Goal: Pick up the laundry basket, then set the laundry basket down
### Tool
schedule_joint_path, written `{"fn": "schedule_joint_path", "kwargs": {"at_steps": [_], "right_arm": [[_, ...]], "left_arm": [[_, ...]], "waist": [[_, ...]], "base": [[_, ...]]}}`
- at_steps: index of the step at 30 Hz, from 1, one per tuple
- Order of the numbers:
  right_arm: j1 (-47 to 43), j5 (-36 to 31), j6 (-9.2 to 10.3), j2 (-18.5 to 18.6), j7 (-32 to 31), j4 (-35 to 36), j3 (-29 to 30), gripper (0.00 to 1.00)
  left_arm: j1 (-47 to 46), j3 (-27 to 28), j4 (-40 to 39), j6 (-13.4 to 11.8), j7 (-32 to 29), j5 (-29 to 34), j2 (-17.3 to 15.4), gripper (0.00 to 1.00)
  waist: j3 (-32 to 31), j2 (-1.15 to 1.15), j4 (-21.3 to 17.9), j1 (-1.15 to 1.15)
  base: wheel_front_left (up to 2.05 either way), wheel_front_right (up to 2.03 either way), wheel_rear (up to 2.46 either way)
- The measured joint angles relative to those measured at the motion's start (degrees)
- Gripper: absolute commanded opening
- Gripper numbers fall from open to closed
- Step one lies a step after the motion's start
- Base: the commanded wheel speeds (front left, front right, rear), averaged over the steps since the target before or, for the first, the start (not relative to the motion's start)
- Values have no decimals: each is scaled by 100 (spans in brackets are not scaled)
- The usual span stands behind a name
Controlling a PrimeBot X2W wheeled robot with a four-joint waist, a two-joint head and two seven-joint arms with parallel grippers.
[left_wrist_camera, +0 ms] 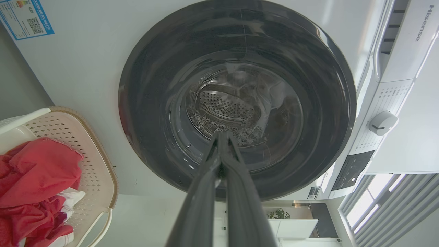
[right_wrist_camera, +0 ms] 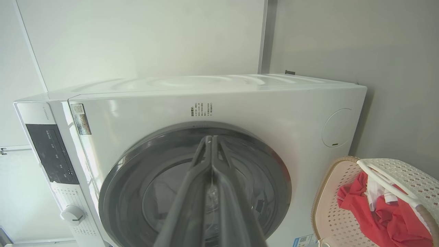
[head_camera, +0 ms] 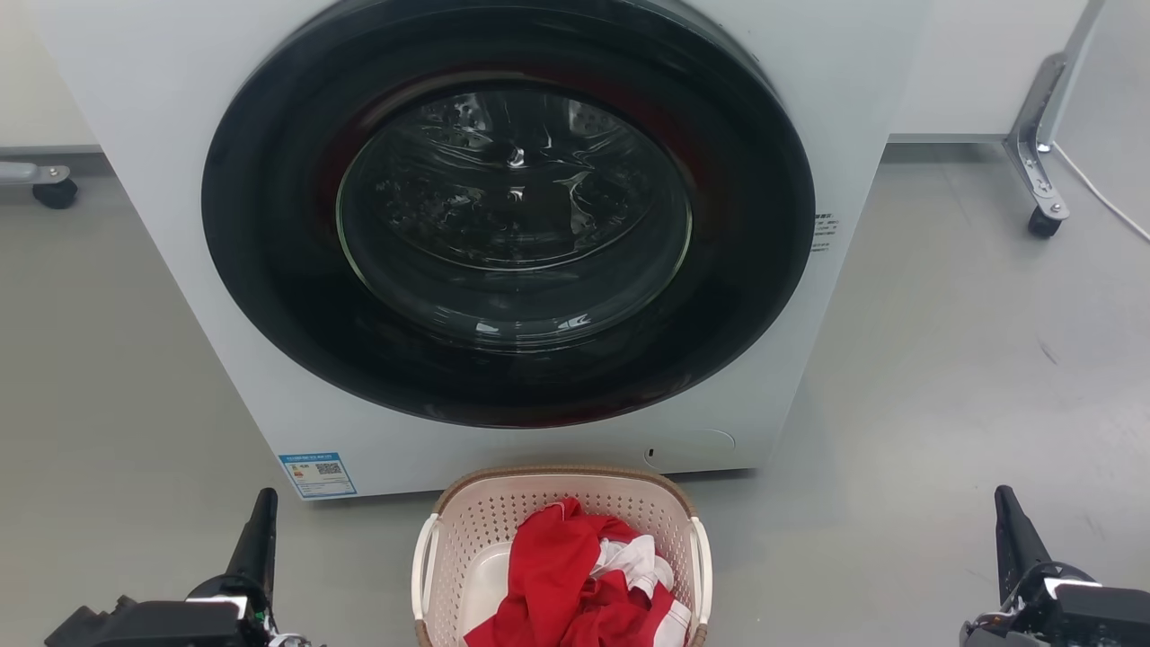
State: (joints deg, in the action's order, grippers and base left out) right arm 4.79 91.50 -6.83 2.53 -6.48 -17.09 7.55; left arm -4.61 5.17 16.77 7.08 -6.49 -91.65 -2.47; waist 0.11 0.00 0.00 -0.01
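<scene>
Grey floor (head_camera: 108, 359) runs under the whole scene, with a black caster (head_camera: 56, 192) standing on it at the far left. At the near left, the left gripper (head_camera: 265, 500) points toward the far side. Its two dark fingers (left_wrist_camera: 199, 199) are pressed together to the tips and hold nothing.

Just right of it, a blue label (head_camera: 317, 474) sits on the lower left corner of the white washing machine (head_camera: 269, 377). The machine's round dark door (head_camera: 269, 225) is closed over the steel drum (head_camera: 512, 216).

The laundry basket (head_camera: 490, 526) stands on the floor at the near centre, close against the washer's front. It lies between the two grippers and well apart from both. A crumpled red garment (head_camera: 557, 575) and some white cloth (head_camera: 633, 557) lie in it.

At the near right, the right gripper (head_camera: 1004, 494) also points away, its fingers (right_wrist_camera: 185, 206) closed on each other and empty. At the far right, a metal leg (head_camera: 1033, 126) ends in a caster (head_camera: 1042, 222), and a white cable (head_camera: 1105, 202) lies on the floor beside it.
</scene>
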Motion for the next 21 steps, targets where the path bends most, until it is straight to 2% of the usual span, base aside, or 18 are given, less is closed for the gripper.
{"fn": "schedule_joint_path", "kwargs": {"at_steps": [21], "right_arm": [[49, 0, 0, -1, 0, -1, 2, 0]], "left_arm": [[0, 1, 2, 0, 0, -5, 5, 0]], "waist": [[-1, 0, 0, 0]], "base": [[0, 0, 0]]}}
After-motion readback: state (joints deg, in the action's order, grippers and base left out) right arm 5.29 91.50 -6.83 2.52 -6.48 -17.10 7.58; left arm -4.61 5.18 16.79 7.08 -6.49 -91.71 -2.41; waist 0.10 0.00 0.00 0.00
